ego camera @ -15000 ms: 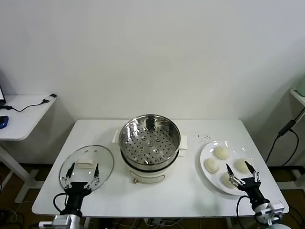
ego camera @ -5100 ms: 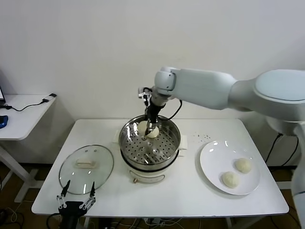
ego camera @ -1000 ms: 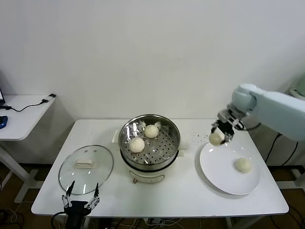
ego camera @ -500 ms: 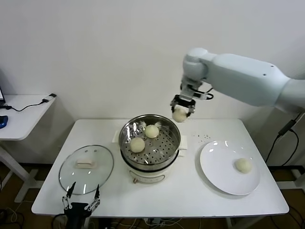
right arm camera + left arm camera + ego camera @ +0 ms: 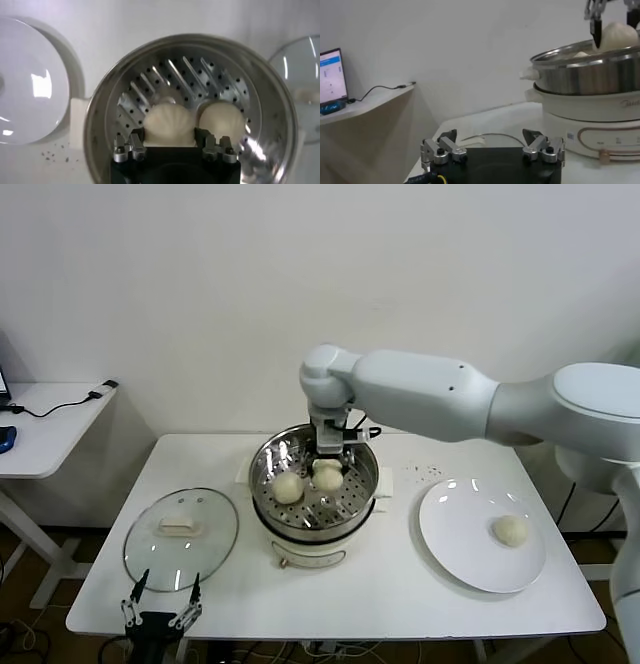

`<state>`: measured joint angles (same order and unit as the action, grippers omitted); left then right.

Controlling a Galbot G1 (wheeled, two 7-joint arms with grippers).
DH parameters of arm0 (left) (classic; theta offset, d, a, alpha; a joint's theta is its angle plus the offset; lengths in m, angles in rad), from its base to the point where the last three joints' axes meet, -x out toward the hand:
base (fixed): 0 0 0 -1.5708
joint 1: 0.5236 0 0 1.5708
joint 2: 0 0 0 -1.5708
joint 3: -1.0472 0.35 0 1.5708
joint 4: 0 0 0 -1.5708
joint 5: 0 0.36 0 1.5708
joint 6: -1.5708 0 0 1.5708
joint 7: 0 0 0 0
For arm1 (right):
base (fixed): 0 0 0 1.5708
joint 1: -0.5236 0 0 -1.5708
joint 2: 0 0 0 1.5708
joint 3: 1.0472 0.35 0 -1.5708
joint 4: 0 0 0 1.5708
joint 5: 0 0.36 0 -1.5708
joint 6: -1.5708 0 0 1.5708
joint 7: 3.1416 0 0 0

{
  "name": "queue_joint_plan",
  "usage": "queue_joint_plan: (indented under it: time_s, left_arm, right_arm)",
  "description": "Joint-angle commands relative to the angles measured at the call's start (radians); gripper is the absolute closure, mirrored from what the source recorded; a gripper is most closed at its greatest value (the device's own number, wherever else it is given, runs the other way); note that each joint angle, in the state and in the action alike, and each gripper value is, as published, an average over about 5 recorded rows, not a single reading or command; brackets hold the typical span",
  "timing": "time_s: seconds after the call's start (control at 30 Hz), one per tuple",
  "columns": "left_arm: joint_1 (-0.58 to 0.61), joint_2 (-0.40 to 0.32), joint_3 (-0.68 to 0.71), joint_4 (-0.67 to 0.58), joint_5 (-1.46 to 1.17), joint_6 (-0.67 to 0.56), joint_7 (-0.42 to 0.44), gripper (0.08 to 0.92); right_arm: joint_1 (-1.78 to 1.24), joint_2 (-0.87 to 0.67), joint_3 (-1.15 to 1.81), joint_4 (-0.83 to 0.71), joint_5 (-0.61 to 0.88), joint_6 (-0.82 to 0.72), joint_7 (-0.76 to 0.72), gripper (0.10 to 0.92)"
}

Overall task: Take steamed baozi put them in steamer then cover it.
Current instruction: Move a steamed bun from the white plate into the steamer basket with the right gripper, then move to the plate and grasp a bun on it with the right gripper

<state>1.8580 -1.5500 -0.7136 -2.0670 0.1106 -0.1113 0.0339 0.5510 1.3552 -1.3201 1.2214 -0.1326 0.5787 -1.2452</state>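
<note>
My right gripper (image 5: 169,146) is clamped on a baozi (image 5: 169,125) over the steamer (image 5: 314,484), two buns (image 5: 288,488) already inside. One bun (image 5: 510,530) on the plate (image 5: 465,544) right. Cover (image 5: 181,537) left of steamer. Left gripper (image 5: 160,616) parked near edge, jaws wide, empty.

The right gripper (image 5: 329,467) hides part of the rear baozi (image 5: 326,475) in the steamer (image 5: 313,484); the left gripper (image 5: 158,614) is cut by the head view's lower edge.

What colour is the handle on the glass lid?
White; the cover handle shows best in the head view.
</note>
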Motion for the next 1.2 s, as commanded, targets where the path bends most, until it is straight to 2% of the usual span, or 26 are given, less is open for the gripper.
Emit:
queue_joint_plan:
  time_s: [0.03, 0.3, 0.4, 0.53, 0.63, 0.93, 1.0, 1.1, 1.2]
  left_arm:
    - [0.001, 0.005, -0.011, 0.01, -0.012, -0.003, 0.0, 0.177]
    - [-0.005, 0.004, -0.012, 0.015, -0.012, -0.002, 0.0, 0.177]
    - [-0.004, 0.004, -0.012, 0.016, -0.012, -0.003, -0.001, 0.177]
    - [-0.002, 0.004, -0.012, 0.018, -0.011, -0.005, -0.001, 0.177]
    - [-0.001, 0.004, -0.011, 0.017, -0.01, -0.005, -0.002, 0.177]
    - [-0.004, 0.004, -0.002, 0.012, -0.002, -0.005, -0.002, 0.177]
    - [-0.004, 0.005, -0.001, 0.01, -0.001, -0.005, -0.002, 0.177]
    - [-0.004, 0.007, -0.001, 0.007, 0.0, -0.005, -0.001, 0.177]
    - [-0.006, 0.008, -0.001, 0.006, -0.001, -0.004, -0.002, 0.177]
  right_arm:
    - [-0.08, 0.05, -0.005, 0.022, -0.04, 0.026, -0.003, 0.372]
    - [-0.092, 0.05, -0.002, 0.023, -0.038, 0.02, 0.006, 0.367]
    - [-0.084, 0.044, -0.003, 0.028, -0.035, 0.011, -0.004, 0.328]
    - [-0.069, 0.028, 0.009, 0.032, -0.03, 0.009, -0.021, 0.234]
    - [-0.05, 0.012, 0.035, 0.03, -0.022, 0.011, -0.022, 0.207]
    - [0.084, -0.128, 0.072, 0.008, 0.078, -0.023, 0.011, 0.203]
    - [0.126, -0.2, 0.043, 0.003, 0.109, -0.069, 0.107, 0.203]
    - [0.2, -0.317, -0.044, 0.013, 0.201, -0.226, 0.249, 0.203]
    - [0.247, -0.429, -0.097, 0.037, 0.321, -0.413, 0.263, 0.203]
